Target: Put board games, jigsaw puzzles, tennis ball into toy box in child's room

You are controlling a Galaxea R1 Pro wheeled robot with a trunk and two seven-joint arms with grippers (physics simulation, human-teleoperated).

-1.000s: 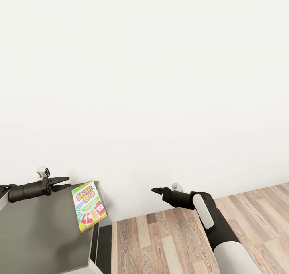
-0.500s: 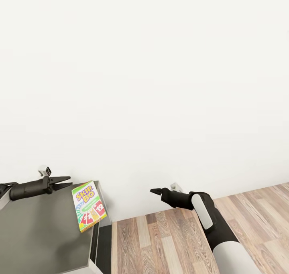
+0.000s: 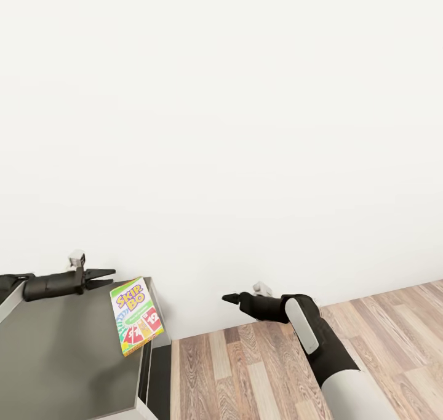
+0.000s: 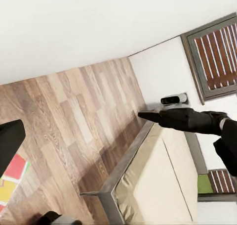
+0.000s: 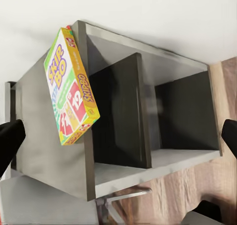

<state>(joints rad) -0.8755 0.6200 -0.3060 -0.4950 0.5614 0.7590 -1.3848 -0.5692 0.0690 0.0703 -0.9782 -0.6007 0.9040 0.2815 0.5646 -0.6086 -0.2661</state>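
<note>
The left gripper [image 3: 104, 277] has slid a little to the right and now hangs just left of the Skip-Bo box [image 3: 136, 315], a bit above the dark side unit [image 3: 55, 358]. Its two thin fingers stand a little apart, so it looks released, and it holds nothing. The right gripper [image 3: 229, 298] has also crept to the left, out over the wood floor [image 3: 258, 371] in front of the white wall [image 3: 246, 131]. Its tips stand wide apart with nothing between them, so it seems open.

The Skip-Bo box has not moved. It lies flat at the far right corner of the side unit, and its near end sticks out past the right edge. From the right wrist you can see that end [image 5: 71, 86] hanging over the open shelves [image 5: 148, 121].

Both arms seem to be closing in on this game from each side. My guess is a grab comes next. The box sits close to the edge, so a bump could knock it to the floor.
</note>
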